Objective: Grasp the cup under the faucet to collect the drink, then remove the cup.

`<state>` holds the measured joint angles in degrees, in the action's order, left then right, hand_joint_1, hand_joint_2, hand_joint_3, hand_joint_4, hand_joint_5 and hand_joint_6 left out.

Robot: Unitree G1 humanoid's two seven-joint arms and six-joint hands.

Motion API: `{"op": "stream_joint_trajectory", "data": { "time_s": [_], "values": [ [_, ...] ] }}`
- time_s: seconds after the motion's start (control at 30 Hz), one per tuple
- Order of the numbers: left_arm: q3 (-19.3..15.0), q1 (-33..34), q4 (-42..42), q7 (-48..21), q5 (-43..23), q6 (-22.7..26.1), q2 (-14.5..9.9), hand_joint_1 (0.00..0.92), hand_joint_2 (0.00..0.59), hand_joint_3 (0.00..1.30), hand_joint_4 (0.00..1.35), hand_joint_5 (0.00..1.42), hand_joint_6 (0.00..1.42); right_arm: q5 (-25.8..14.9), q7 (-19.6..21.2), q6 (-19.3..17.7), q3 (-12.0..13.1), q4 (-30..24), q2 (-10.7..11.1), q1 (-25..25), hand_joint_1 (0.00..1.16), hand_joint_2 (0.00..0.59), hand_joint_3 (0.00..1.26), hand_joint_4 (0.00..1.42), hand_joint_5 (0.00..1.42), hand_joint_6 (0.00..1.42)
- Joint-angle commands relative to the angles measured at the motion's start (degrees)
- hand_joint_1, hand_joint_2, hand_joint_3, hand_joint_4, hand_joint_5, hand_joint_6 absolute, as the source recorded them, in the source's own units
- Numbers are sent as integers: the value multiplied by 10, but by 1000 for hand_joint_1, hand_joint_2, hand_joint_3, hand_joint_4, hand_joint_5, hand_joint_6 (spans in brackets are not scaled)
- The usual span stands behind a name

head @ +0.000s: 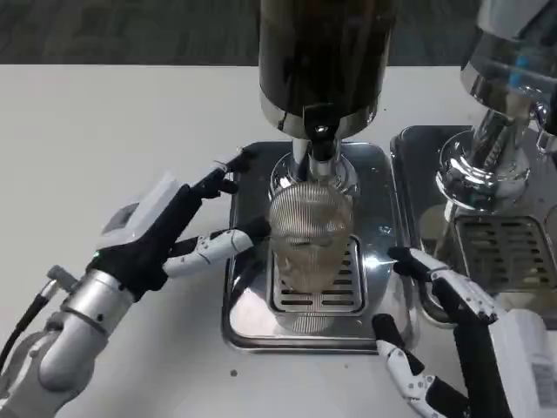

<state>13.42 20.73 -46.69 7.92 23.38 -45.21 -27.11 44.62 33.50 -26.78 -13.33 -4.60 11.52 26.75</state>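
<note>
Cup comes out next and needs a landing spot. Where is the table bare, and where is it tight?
Bare table lies left of the drip tray, beyond the left hand. Tight: the cup under the faucet, between both hands; the right hand blocks that side.

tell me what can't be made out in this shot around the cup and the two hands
- Liquid level in the cup, head view: ribbed clear glass blurs it.
- Faucet flow: the spout blocks the stream, and the dispenser's top is cut off by the upper edge.
- Left hand: fingertips reach the cup, but firm contact is unclear.
- Right hand: cut off by the lower edge.
- Second dispenser: cut by the right edge.
</note>
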Motion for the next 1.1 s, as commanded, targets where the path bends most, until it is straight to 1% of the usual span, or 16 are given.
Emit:
{"op": "stream_joint_trajectory", "data": {
  "time_s": [0.03,0.13,0.2,0.27,0.3,0.4,0.43,0.5,0.53,0.63,0.7,0.77,0.8,0.87,0.97,1.1],
  "values": [
    [-47,-49,67,-28,-57,-27,-26,0,112,171,184,292,320,-6,8,-9,1,7,0,-5,446,396,303,352,340,400],
    [-86,-77,122,-86,-154,-52,-42,0,127,212,240,328,344,-9,8,-11,2,9,1,-5,446,396,303,352,340,400],
    [-105,-85,152,-141,-227,-46,-45,0,136,240,264,349,369,-11,8,-12,2,12,2,-7,446,396,303,352,340,400],
    [-120,-77,188,-229,-338,-15,-51,0,141,256,300,375,389,-12,7,-12,1,14,2,-10,446,396,303,352,340,400],
    [-127,-74,199,-262,-373,-1,-53,0,141,261,326,388,394,-13,7,-12,1,16,3,-12,446,396,303,352,340,400],
    [-139,-42,229,-379,-453,46,-69,0,159,294,359,402,373,-14,7,-13,1,20,3,-17,446,396,303,352,340,398],
    [-142,-29,237,-418,-481,68,-71,0,163,305,358,405,357,-15,7,-13,1,22,2,-18,446,396,303,352,340,396],
    [-151,-14,247,-470,-516,106,-67,0,167,311,350,373,329,-15,8,-13,1,25,2,-21,446,396,303,352,340,392],
    [-153,-2,253,-503,-539,144,-66,0,169,306,334,360,310,-15,8,-13,1,26,2,-22,446,396,303,352,340,390],
    [-161,27,261,-572,-585,236,-55,0,178,290,279,319,270,-19,11,-14,2,31,0,-24,446,396,304,352,340,367],
    [-167,40,264,-600,-602,281,-47,0,183,274,250,291,240,-19,13,-15,3,34,-1,-24,446,396,315,352,331,350],
    [-171,59,267,-631,-622,336,-35,0,170,259,234,268,220,-20,16,-16,3,38,-2,-26,446,396,316,352,331,345],
    [-174,66,268,-641,-626,356,-30,0,160,256,226,261,205,-19,19,-16,3,39,-3,-26,446,396,316,352,330,344],
    [-178,80,266,-658,-632,392,-19,0,146,246,204,248,187,-19,22,-16,3,43,-4,-27,446,396,317,352,325,327],
    [-182,99,260,-677,-628,433,-4,0,140,218,173,229,173,-19,30,-18,2,52,-8,-30,446,396,317,352,325,325],
    [-173,116,257,-689,-605,453,9,0,122,196,138,204,150,-20,39,-19,1,61,-12,-33,446,396,317,352,325,324]
  ]
}}
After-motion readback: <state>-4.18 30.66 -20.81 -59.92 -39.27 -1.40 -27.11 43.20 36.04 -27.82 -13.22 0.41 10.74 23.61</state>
